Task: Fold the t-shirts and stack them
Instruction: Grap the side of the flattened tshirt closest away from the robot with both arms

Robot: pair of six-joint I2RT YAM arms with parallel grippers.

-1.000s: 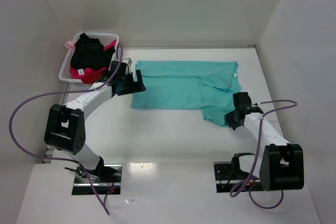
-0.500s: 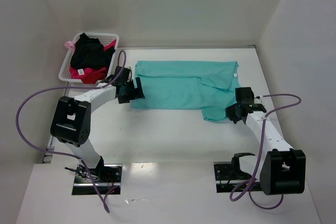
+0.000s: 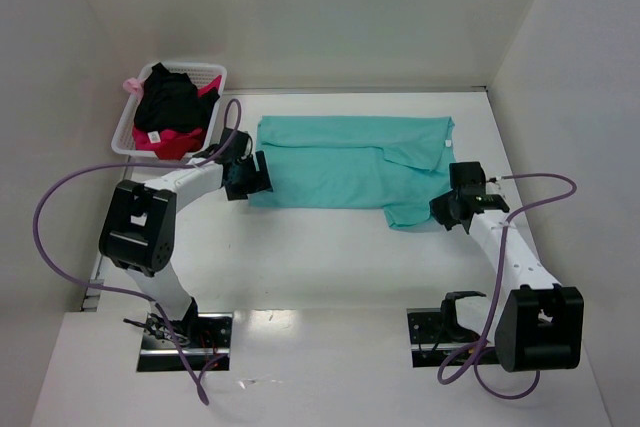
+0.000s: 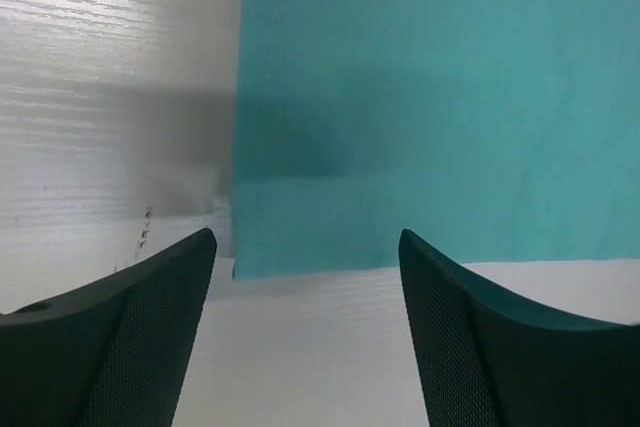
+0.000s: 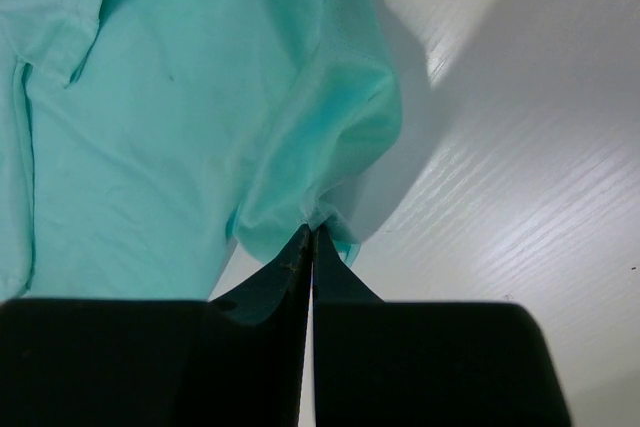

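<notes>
The right claw [image 5: 310,232] is closed tight, its two fingers pinching the very tip of the sleeve [image 5: 340,127] on the teal shirt [image 3: 340,172], with the cloth puckered up into a little peak just above the grip. That sleeve pokes toward the near side at the shirt's right end, and the rest of the shirt lies spread flat across the middle of the counter [image 3: 330,257], long way left to right, with a flap already turned over near its far right corner. At the other end the left claw [image 4: 305,237] hangs with its jaws wide apart right over the shirt's near left corner; nothing is between them and, as far as I can see, they are not touching the cloth. Off beyond it, in the far left corner, the basket [image 3: 215,75] holds the black shirt [image 3: 170,102] and the pink-red shirt [image 3: 170,144] in a heap. So I'd say this is a later fold of the first shirt, with none stacked yet. The next move looks like the left claw dropping onto that corner and closing on it cleanly, then both claws lifting together and carrying the near edge over without dragging the shirt askew.
</notes>
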